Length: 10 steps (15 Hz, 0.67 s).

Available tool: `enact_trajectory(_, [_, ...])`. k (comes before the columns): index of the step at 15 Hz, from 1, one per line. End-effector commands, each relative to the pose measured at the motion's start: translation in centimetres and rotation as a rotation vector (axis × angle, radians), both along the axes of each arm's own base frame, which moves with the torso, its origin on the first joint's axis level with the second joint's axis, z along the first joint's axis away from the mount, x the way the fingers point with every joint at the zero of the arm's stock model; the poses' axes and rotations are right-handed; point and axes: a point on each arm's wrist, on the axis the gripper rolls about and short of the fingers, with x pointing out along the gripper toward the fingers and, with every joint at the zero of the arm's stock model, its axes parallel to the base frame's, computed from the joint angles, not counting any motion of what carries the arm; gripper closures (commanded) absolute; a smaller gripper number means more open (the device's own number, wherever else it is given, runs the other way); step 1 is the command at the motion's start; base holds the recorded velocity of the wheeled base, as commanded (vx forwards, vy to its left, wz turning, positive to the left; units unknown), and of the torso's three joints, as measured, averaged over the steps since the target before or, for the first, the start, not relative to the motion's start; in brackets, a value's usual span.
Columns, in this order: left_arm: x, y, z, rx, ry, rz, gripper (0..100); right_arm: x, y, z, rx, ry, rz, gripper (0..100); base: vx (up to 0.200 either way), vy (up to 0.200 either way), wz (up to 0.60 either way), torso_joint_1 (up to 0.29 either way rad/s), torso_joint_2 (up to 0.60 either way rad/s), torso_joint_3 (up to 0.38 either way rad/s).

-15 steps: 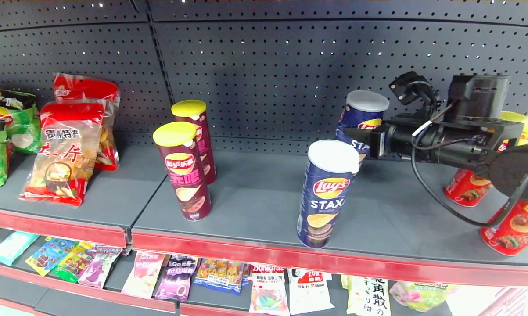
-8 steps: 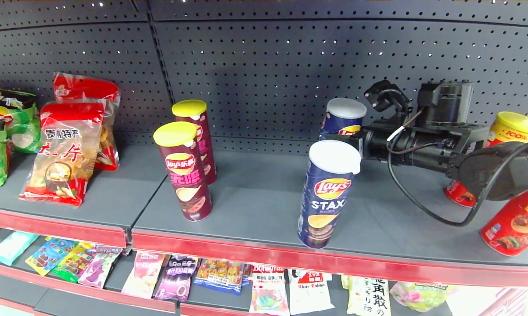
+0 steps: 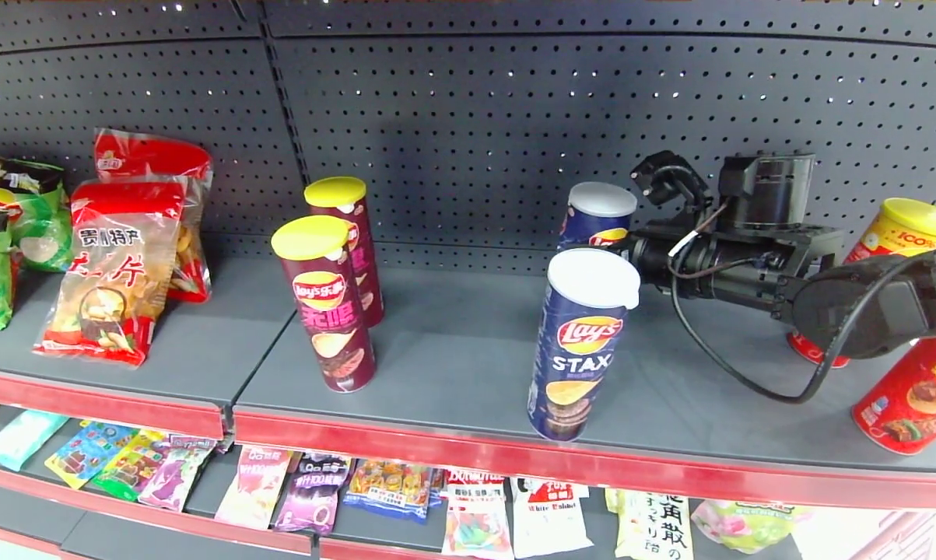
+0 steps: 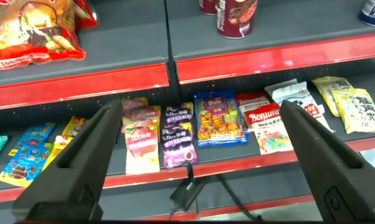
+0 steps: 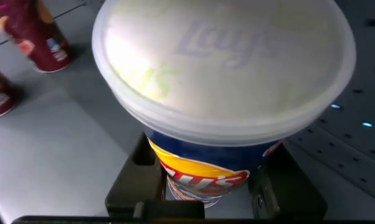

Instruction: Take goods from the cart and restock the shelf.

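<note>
Chip can upright, right end effector gripping

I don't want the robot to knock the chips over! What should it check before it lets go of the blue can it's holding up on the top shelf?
1. Jaws of the right gripper shut on the held blue can: ok.
2. Held blue can about upright, white lid on: ok.
3. Its bottom resting on the top shelf: cannot tell, the front blue can hides it.
4. Gap between the two blue cans: cannot tell.
5. The left gripper open, down below the top shelf, out of the way: ok.
</note>
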Motion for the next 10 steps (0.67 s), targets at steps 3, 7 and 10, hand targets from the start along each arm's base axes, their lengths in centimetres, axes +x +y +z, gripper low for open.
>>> enact_trajectory(3, [-0.03,0.02,-0.01,-0.001,-0.003,0.000,0,-0.15,-0.07,-0.12,-0.002,0.005,-0.001,100,0.000,0.000,0.00,0.000,0.00,0.000])
enact_trajectory(7, [-0.03,0.02,-0.01,-0.001,-0.003,0.000,0,-0.20,-0.07,-0.29,-0.002,0.013,-0.018,0,0.000,0.000,0.00,0.000,0.00,0.000])
enact_trajectory(10, [-0.03,0.02,-0.01,-0.001,-0.003,0.000,0,-0.66,-0.26,0.12,0.002,0.005,-0.026,0,0.000,0.000,0.00,0.000,0.00,0.000])
